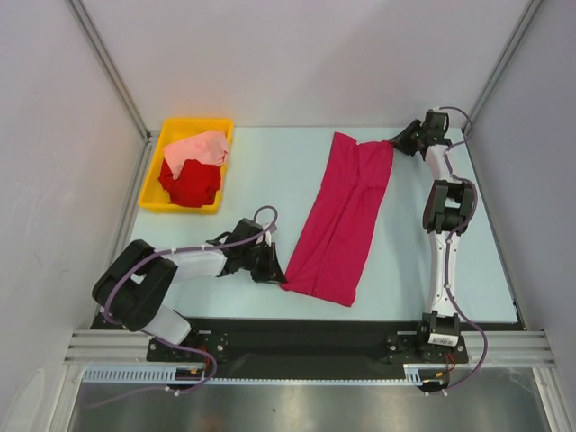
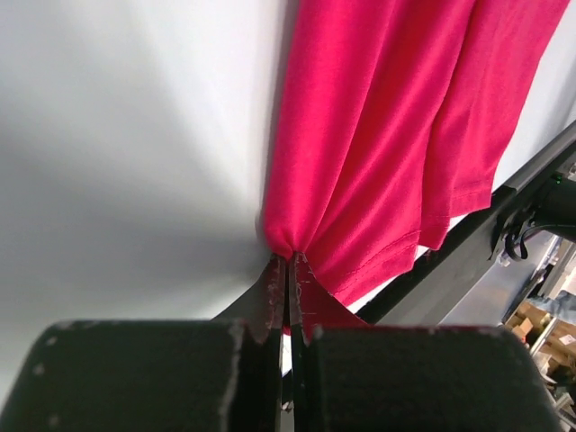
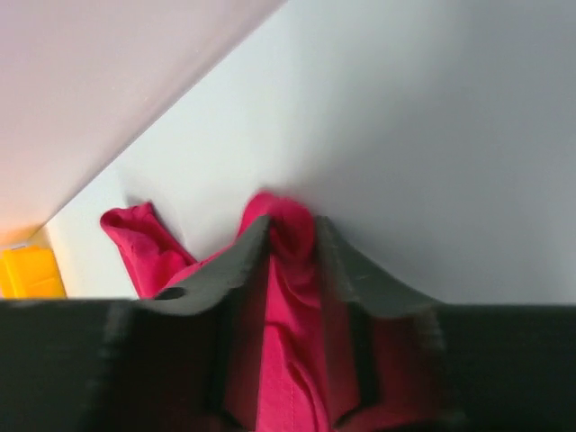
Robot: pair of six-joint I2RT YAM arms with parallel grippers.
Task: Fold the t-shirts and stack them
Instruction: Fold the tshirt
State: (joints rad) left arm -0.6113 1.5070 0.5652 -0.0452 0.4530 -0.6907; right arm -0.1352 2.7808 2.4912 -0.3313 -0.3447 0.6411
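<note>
Currently long magenta-crimson cloth t-shirt (image 1: 346,216) lies as a strip on the table (image 1: 261,171), right of the yellow plastic rectangular bin (image 1: 153,193). Grips: right tool (image 1: 396,142) clamped on the end level with the bin, left tool (image 1: 273,267) pinched shut on the opposite corner. Risk: thin pinches; an uneven pull slips a corner and skews the fold.

I am reading no words or numbers anywhere. The small white sticker (image 1: 441,339) on my right arm's black base is showing only dark specks, too tiny for me to make out.
</note>
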